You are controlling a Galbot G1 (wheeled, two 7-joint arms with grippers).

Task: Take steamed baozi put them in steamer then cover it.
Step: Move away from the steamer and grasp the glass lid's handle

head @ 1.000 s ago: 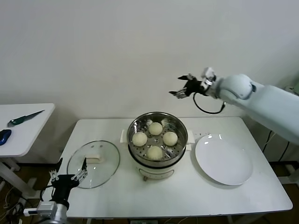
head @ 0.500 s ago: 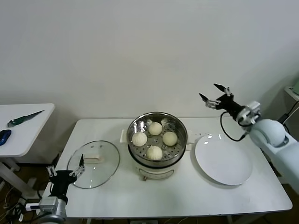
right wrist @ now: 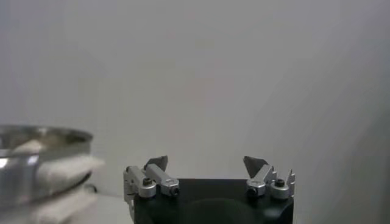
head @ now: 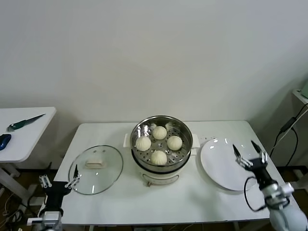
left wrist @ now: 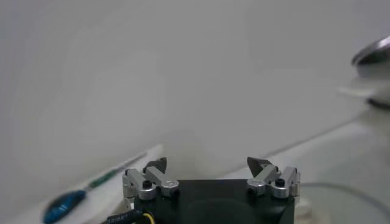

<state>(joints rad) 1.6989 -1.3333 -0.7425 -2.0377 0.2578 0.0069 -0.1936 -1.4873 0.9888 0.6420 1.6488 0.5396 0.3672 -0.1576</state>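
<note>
Four cream-white baozi (head: 159, 144) loaded in steel steamer (head: 162, 146) | right pincer (head: 250, 155) retreated to surface's right edge, wide, empty | left pincer (head: 58, 181) wide at left edge near glass lid (head: 96, 169) | covering pending

The right gripper (right wrist: 208, 163) is sitting at the bottom middle of the frame with its two pointy fingers (right wrist: 156, 164) spread wide apart, holding nothing. At the left edge, the shiny steamer (right wrist: 38, 159) is peeking in on its cream base. A plain pale wall (right wrist: 231, 73) is filling everything behind.
</note>
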